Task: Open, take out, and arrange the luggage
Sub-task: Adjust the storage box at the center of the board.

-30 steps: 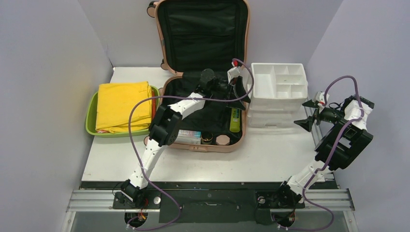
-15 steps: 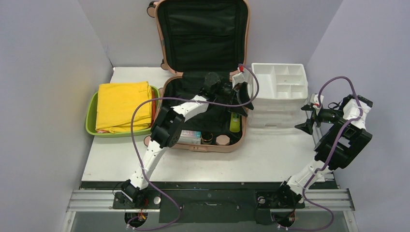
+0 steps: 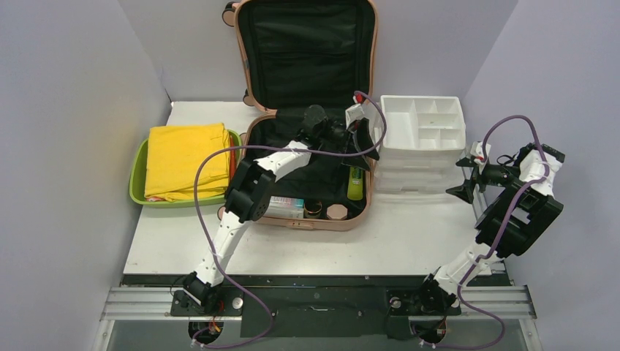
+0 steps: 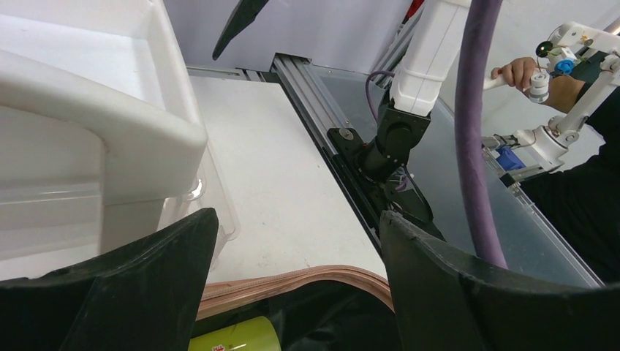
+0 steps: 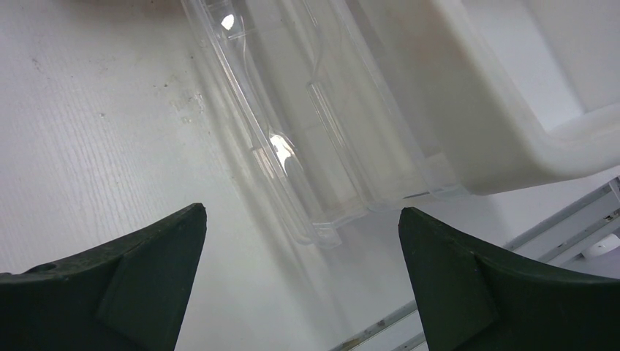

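Luggage point(image 3: 311, 51), open, lid upright, table centre-rear: lime tube point(image 3: 355, 183) by its right rim, long axis 12–6, lies at 6 o'clock of left gripper point(image 3: 365, 139), fingers spread, empty; right gripper point(image 3: 462, 179), likewise spread and empty, well off at 3 o'clock beyond organizer point(image 3: 422, 139).

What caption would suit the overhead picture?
Left pincer hovers open over the open pink suitcase beside a white organizer.

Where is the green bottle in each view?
Top: bottle in the luggage, right side, near the organizer.
Left wrist: bottom edge, below the luggage's rim.
Right wrist: not in it.
Landmark: organizer, left wrist upper left, right wrist upper right.
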{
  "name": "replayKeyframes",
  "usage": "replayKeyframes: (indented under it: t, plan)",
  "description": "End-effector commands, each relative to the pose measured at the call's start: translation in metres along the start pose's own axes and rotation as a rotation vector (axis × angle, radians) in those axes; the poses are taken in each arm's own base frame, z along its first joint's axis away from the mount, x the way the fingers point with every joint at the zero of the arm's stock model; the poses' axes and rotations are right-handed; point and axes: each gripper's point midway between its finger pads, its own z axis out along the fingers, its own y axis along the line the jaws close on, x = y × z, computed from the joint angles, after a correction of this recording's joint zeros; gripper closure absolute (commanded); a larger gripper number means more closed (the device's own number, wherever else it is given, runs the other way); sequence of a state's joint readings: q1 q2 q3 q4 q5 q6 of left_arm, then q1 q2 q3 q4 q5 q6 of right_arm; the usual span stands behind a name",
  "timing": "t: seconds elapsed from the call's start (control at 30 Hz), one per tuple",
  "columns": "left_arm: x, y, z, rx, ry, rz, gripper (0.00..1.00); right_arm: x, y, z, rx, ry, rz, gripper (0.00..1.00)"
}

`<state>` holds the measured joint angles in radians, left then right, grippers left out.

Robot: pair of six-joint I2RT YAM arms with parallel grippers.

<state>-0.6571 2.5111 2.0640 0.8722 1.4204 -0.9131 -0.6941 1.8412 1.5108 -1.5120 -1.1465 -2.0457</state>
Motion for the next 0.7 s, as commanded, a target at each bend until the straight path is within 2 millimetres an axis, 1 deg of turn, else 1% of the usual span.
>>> replayKeyframes:
  t: [0.0, 0.07, 0.1, 0.13, 0.17, 0.33, 0.37, 0.47, 0.67]
  plan:
    - [-0.056, -0.027, -0.016, -0.021, -0.04, 0.184, 0.22, -0.039, -0.021, -0.007, 0.059, -0.053, -0.437, 0.0]
    - [-0.062, -0.022, -0.018, -0.032, -0.051, 0.198, 0.22, -0.04, -0.023, -0.007, 0.065, -0.06, -0.437, 0.0]
    - [-0.059, -0.017, -0.019, -0.038, -0.054, 0.186, 0.22, -0.04, -0.024, -0.007, 0.068, -0.064, -0.435, 0.0]
    - [-0.062, -0.015, -0.019, -0.042, -0.06, 0.198, 0.22, -0.041, -0.025, -0.007, 0.068, -0.065, -0.435, 0.0]
    - [-0.059, -0.01, -0.02, -0.046, -0.061, 0.186, 0.22, -0.041, -0.025, -0.007, 0.067, -0.067, -0.435, 0.0]
    - [-0.06, 0.004, -0.018, -0.069, -0.077, 0.196, 0.22, -0.042, -0.025, -0.004, 0.06, -0.069, -0.438, 0.0]
    - [-0.057, 0.008, -0.017, -0.074, -0.074, 0.188, 0.22, -0.042, -0.025, -0.004, 0.06, -0.07, -0.439, 0.0]
    - [-0.05, 0.013, -0.015, -0.079, -0.066, 0.168, 0.22, -0.042, -0.026, -0.004, 0.061, -0.072, -0.438, 0.0]
    - [-0.034, 0.018, -0.016, -0.077, -0.055, 0.133, 0.23, -0.042, -0.027, -0.004, 0.063, -0.074, -0.44, 0.0]
